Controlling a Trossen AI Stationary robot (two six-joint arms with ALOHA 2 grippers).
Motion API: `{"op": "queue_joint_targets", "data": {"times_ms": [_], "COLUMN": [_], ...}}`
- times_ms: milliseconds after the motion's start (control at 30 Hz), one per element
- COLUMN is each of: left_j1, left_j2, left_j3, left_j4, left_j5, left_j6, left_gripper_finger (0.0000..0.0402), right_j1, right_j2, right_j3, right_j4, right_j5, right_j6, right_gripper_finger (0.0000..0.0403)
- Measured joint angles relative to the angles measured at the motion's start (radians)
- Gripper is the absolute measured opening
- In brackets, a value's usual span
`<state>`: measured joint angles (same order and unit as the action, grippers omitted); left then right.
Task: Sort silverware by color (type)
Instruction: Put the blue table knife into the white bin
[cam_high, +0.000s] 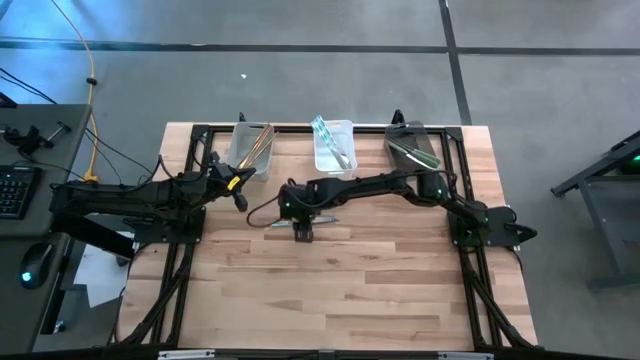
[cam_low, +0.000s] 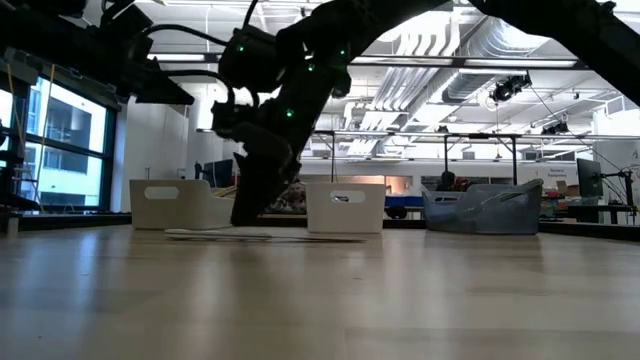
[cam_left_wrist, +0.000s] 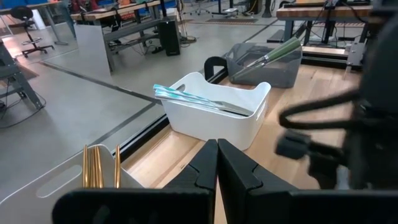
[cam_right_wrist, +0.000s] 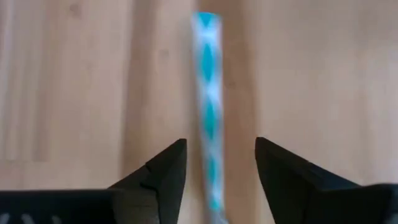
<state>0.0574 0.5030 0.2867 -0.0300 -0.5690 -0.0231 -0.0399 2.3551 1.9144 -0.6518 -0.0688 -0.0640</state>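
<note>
1. three bins stand in a row along the far edge of the wooden bench (cam_high: 340, 290), well apart from one another.
2. the white bin (cam_high: 250, 148) nearest the far left corner holds gold cutlery (cam_high: 257, 146); in the left wrist view the gold handles (cam_left_wrist: 96, 167) stand close together against the bin's wall.
3. the middle white bin (cam_high: 333, 146) holds pale teal cutlery (cam_high: 330, 140), the pieces lying slanted with their ends over the rim; the left wrist view shows them (cam_left_wrist: 193, 101) resting across the bin's top edge.
4. the grey bin (cam_high: 412, 145) toward the far right corner holds dark green cutlery (cam_high: 413, 152), the pieces leaning out over one wall.
5. one teal patterned piece (cam_right_wrist: 208, 112) lies flat on the bare bench near its middle, outside every bin.
6. the right end effector (cam_high: 303, 232) is down over that piece with its fingers (cam_right_wrist: 163, 177) spread, one on each side of the handle, not gripping it.
7. in the low view a slim piece (cam_low: 250, 236) lies flat on the bench in front of the bins, under the dark arm.
8. the left end effector (cam_high: 238, 192) hangs above the bench just in front of the gold bin, clenched with nothing between its fingers (cam_left_wrist: 208, 165).
</note>
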Motion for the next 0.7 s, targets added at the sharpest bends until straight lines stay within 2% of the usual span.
{"op": "queue_joint_targets", "data": {"times_ms": [167, 300, 433, 633, 700], "left_j1": [0.0, 0.0, 0.0, 0.0, 0.0], "left_j2": [0.0, 0.0, 0.0, 0.0, 0.0], "left_j3": [0.0, 0.0, 0.0, 0.0, 0.0], "left_j4": [-0.002, -0.003, -0.003, -0.003, -0.005], "left_j5": [0.0, 0.001, 0.002, 0.009, 0.009], "left_j6": [0.0, -0.002, -0.001, 0.0, 0.013], "left_gripper_finger": [0.0, 0.0, 0.0, 0.0, 0.0], "right_j1": [0.024, 0.021, 0.014, 0.01, 0.013], "right_j2": [0.036, 0.053, 0.059, 0.061, 0.06], "right_j3": [0.0, 0.005, 0.006, 0.007, 0.006], "right_j4": [0.022, 0.035, 0.032, 0.0, -0.001], "right_j5": [-0.002, 0.019, 0.002, -0.047, -0.044], "right_j6": [-0.015, -0.004, 0.004, -0.023, -0.024], "right_gripper_finger": [0.0184, 0.0166, 0.0117, 0.0016, 0.0009]}}
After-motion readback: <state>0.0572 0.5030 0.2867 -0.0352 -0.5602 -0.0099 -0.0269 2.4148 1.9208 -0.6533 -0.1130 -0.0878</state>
